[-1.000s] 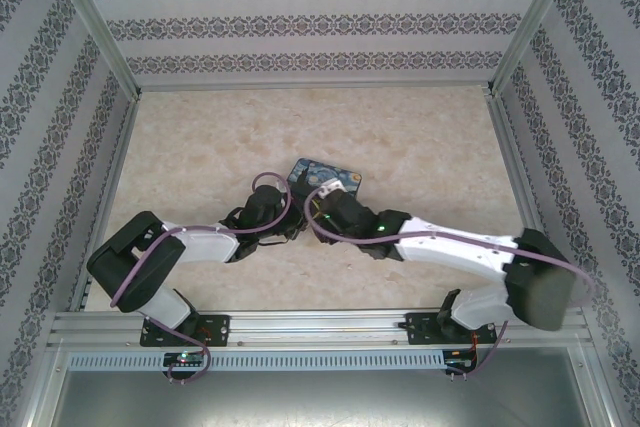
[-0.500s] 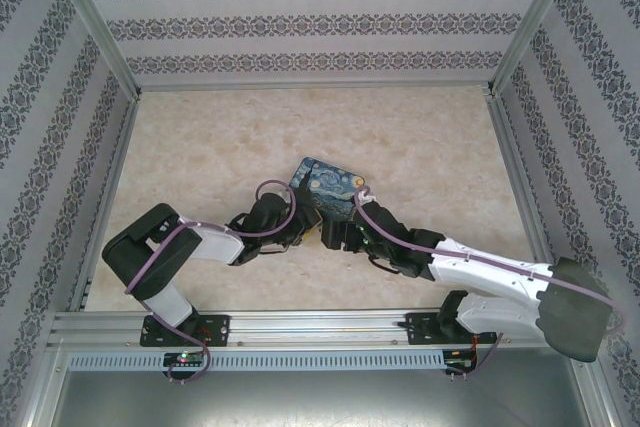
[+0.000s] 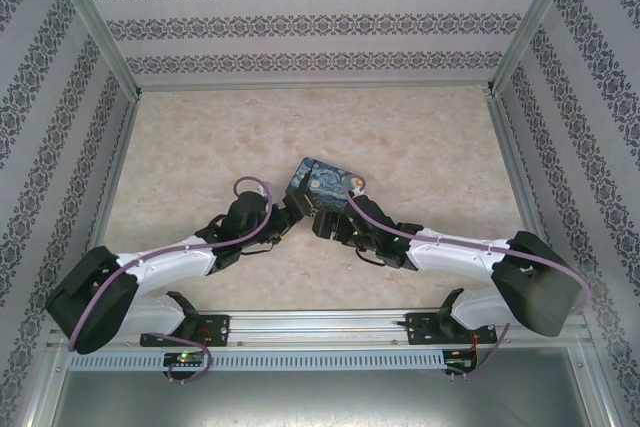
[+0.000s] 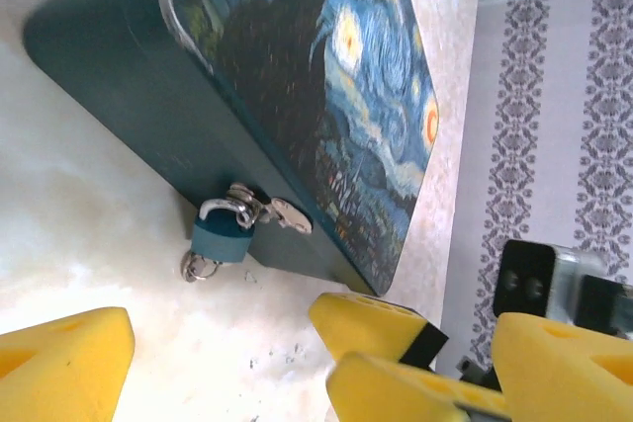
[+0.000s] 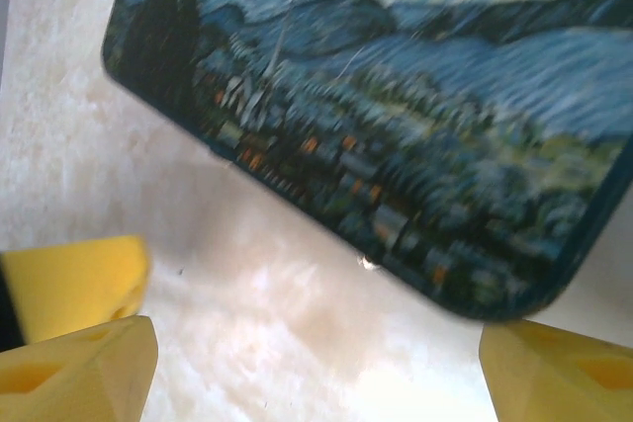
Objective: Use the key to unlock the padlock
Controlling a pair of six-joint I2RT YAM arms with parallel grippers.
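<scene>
The padlock [image 4: 223,237] has a blue body and a thin silvery shackle, and hangs from the hasp [image 4: 284,212] on the front wall of the Starry Night box [image 4: 326,76]. The key [image 4: 198,266] with its small ring sticks out of the padlock's underside, resting on the table. My left gripper [image 4: 237,382] is open a short way in front of the padlock and holds nothing. My right gripper [image 5: 316,373] is open at the box's [image 5: 396,96] near edge, also with nothing in it. In the top view both grippers [image 3: 289,214] [image 3: 322,219] meet at the box's [image 3: 322,185] front.
The right gripper's yellow fingers [image 4: 371,323] crowd in close beside my left gripper's right finger. Marble-patterned tabletop [image 3: 420,147] spreads around the box. Patterned walls and metal frame posts [image 3: 95,27] bound the cell on three sides.
My left gripper has gone from shut to wide open and its arm has stretched out. The right gripper has opened wider and its arm has shifted. The box stays put.
</scene>
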